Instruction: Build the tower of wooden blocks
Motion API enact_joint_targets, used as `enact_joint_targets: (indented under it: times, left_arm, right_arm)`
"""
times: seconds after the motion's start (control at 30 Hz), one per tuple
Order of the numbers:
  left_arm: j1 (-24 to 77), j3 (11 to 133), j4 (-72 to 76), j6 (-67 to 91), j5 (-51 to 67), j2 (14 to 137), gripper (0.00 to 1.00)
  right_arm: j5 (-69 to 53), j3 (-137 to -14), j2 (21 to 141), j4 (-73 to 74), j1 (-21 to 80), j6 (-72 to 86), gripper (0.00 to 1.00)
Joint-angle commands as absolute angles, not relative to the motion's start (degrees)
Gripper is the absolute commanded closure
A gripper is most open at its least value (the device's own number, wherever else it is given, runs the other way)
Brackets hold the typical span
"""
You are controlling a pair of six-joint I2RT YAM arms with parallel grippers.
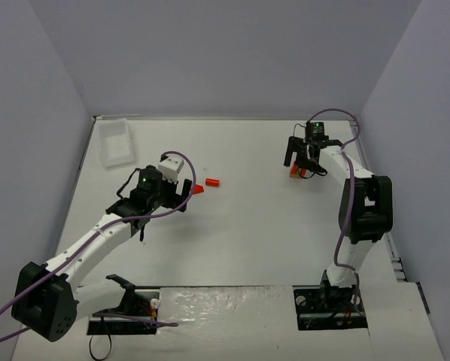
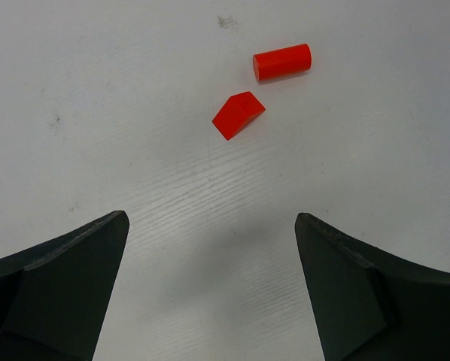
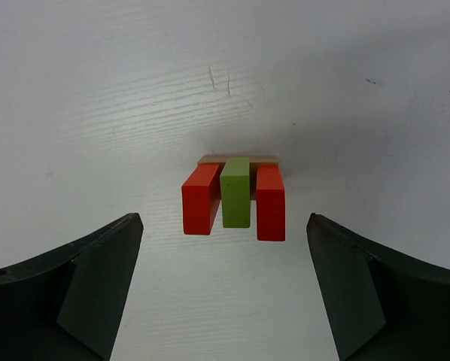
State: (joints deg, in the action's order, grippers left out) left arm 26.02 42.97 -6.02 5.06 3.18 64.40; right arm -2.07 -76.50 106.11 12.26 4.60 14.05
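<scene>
While the right gripper [image 1: 304, 161] hangs over the far right part of the worktop [image 1: 247, 241], its claw is spread wide and nothing is pinched. In the right wrist view the right gripper [image 3: 225, 222] has both fingers well clear of the wood block tower [image 3: 234, 197]. The tower [image 1: 299, 171] sits near the right edge, toward the far right corner. Parts: two red blocks [image 3: 201, 199] flanking a green stick [image 3: 235, 192], narrow gaps between them, and a tan piece [image 3: 238, 159] showing at their far side. Cannot tell if they stand on it or lean against it.

The left gripper [image 1: 186, 194] is left of the worktop's centre with its claw also spread and empty [image 2: 211, 218]. Just ahead of it lie a red wedge [image 2: 238, 115] and a red cylinder [image 2: 282, 62], near each other but apart, both loose on the surface. A white tray [image 1: 116, 141] is in the far left corner.
</scene>
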Motion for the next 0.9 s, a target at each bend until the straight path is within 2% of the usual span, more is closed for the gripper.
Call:
enact_joint_targets:
  times: [0.0,0.17,0.6,0.87]
  left_arm:
    - [26.1,46.4,-4.3,4.6,3.8,64.3,0.09]
    - [26.1,46.4,-4.3,4.5,3.8,64.3,0.09]
    - [26.1,46.4,-4.6,4.5,3.7,64.2,0.09]
    - [26.2,46.4,-4.6,4.4,3.5,64.2,0.09]
  right_arm:
    - [-0.2,-79.4,106.1,11.9,4.8,14.0,0.16]
    - [-0.2,-80.1,107.4,11.9,4.8,13.4,0.23]
    - [-0.2,-80.7,108.5,11.9,4.8,13.2,0.29]
    - [0.0,-80.9,109.0,11.9,4.7,13.0,0.38]
